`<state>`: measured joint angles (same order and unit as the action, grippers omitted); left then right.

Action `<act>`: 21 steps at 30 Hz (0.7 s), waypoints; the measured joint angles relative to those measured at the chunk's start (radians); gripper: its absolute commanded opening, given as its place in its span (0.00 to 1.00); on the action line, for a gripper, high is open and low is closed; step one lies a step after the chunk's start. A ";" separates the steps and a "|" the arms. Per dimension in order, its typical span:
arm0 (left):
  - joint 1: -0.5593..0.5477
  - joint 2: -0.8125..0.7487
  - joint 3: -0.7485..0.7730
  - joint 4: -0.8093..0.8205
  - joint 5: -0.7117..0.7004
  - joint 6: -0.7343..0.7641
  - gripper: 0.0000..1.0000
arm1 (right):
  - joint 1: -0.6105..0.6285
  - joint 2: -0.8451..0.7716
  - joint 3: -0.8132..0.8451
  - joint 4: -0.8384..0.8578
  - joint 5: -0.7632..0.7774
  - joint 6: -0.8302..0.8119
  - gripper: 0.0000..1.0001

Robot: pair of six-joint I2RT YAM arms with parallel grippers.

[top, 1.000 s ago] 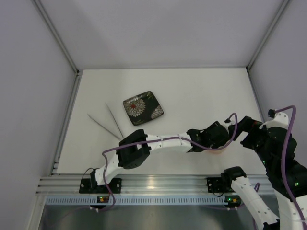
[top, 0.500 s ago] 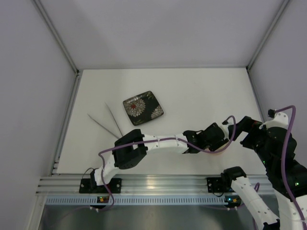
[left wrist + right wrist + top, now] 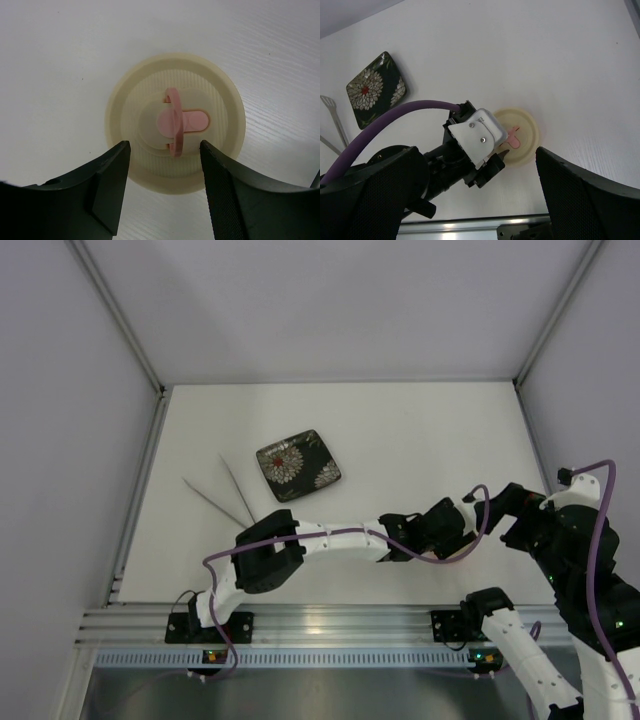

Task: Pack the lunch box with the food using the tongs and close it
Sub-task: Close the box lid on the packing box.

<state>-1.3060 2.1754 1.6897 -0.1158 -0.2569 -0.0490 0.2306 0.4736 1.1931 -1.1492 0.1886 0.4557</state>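
Your left hand (image 3: 164, 145) stands open above the lunch box lid (image 3: 125, 110), fingers (image 3: 107, 190) either side of its pink tab (image 3: 192, 121) without touching. The lid sits mid-frame, table (image 3: 50, 50) all round it; your right hand (image 3: 475, 150) is open, empty.

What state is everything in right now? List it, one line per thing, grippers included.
lunch box: closed.
lid: seated on the lunch box, pink tab standing up.
left gripper: open, poised over the lid, holding nothing.
right gripper: open, empty.
tongs: lying flat, ungripped.
plate: lying flat, no food on it.
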 measured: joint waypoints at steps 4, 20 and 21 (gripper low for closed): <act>0.000 -0.001 -0.003 0.004 0.006 0.000 0.64 | 0.000 0.000 0.002 -0.002 0.000 -0.002 1.00; -0.004 -0.005 0.005 -0.018 0.043 0.000 0.65 | 0.000 0.004 0.039 -0.011 0.016 -0.004 1.00; -0.004 -0.003 0.016 -0.027 0.043 0.000 0.65 | 0.000 0.004 0.039 -0.011 0.018 -0.004 0.99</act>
<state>-1.3098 2.1727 1.7058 -0.1425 -0.2134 -0.0494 0.2306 0.4778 1.2316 -1.1603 0.2066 0.4519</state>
